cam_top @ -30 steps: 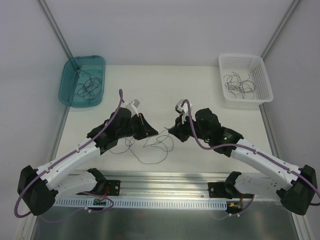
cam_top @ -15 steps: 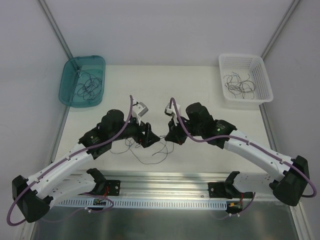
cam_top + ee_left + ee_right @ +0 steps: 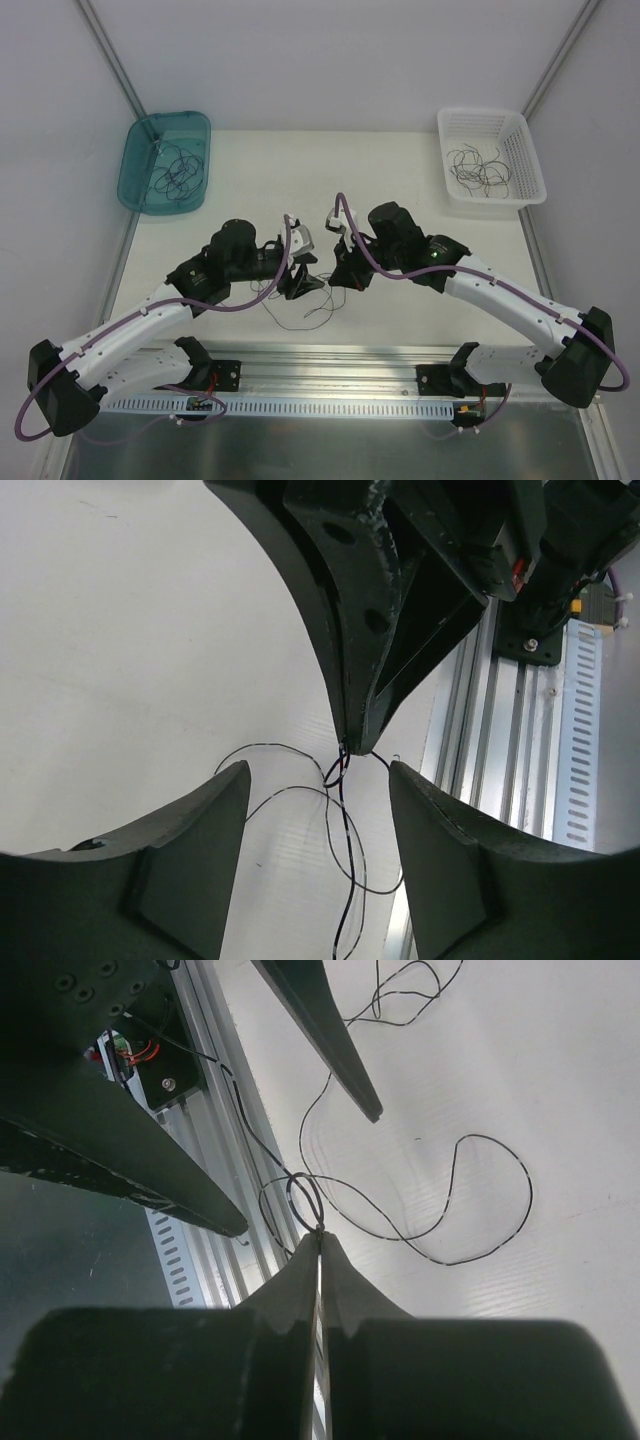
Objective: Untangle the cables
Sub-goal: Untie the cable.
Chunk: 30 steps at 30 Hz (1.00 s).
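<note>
Our right gripper (image 3: 320,1240) was closed, pinching one strand of the cables (image 3: 340,775). Our left gripper (image 3: 318,772) stood open, straddling that pinch, and we could not tell whether it touched the strand. The rest of the loops trailed loose over the counter (image 3: 400,170), to the right of the bin (image 3: 132,175) and nearer to us. The bin itself held more strands.
</note>
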Each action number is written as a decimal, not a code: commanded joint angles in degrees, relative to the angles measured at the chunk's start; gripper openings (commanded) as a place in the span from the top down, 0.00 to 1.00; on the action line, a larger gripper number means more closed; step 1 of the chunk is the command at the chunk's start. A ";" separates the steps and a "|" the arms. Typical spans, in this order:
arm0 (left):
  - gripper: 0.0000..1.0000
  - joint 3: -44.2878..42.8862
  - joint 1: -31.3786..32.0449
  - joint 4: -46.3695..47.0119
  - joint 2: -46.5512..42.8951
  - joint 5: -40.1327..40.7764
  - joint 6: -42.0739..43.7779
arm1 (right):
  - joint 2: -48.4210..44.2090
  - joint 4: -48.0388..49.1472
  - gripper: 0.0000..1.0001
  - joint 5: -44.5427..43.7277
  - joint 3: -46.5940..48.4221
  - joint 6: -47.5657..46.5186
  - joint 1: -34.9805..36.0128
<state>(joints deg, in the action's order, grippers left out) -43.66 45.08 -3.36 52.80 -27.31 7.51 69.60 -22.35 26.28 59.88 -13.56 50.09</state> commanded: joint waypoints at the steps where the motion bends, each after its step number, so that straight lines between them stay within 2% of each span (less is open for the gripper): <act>1: 0.43 0.33 0.54 3.18 1.52 -4.50 5.15 | -0.08 0.11 0.99 2.98 2.61 -0.68 -0.43; 7: 0.50 0.51 0.62 5.02 2.92 -6.35 6.91 | -0.34 0.11 0.99 3.86 2.96 -0.59 -0.69; 9: 0.55 0.42 0.62 5.37 3.28 -6.96 7.26 | -0.26 0.20 0.99 3.95 2.96 -0.59 -0.78; 10: 0.67 0.42 0.80 5.55 3.54 -7.66 7.17 | -0.34 0.20 0.99 3.95 2.96 -0.59 -0.69; 13: 0.85 0.06 0.89 5.99 4.24 -9.34 7.17 | -0.26 0.64 0.99 3.95 2.79 -0.33 -0.69; 14: 0.95 0.24 1.06 6.08 4.16 -9.51 7.08 | -0.26 0.73 0.99 3.78 2.61 -0.24 -0.78; 15: 1.00 0.68 0.98 6.34 4.07 -9.78 6.99 | -0.52 1.08 0.99 3.51 2.18 0.20 -0.95; 18: 1.00 2.60 0.97 7.39 2.41 -8.91 6.21 | -2.70 4.83 0.99 3.34 -0.88 3.43 -2.44; 24: 1.00 9.37 0.97 15.30 -2.87 -3.63 1.03 | -7.81 15.91 0.99 3.08 -8.36 11.62 -6.93; 27: 1.00 12.19 0.97 21.71 -3.05 -3.72 -3.46 | -9.57 20.66 0.99 2.72 -10.83 15.93 -6.93; 30: 1.00 12.81 0.97 23.48 -1.82 -2.84 -5.65 | -10.98 22.08 0.99 1.76 -12.06 18.39 -6.93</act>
<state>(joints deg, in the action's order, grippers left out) -32.42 45.82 17.19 50.96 -30.52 6.22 61.43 -6.48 31.14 48.42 0.73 44.86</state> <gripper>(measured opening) 0.008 0.014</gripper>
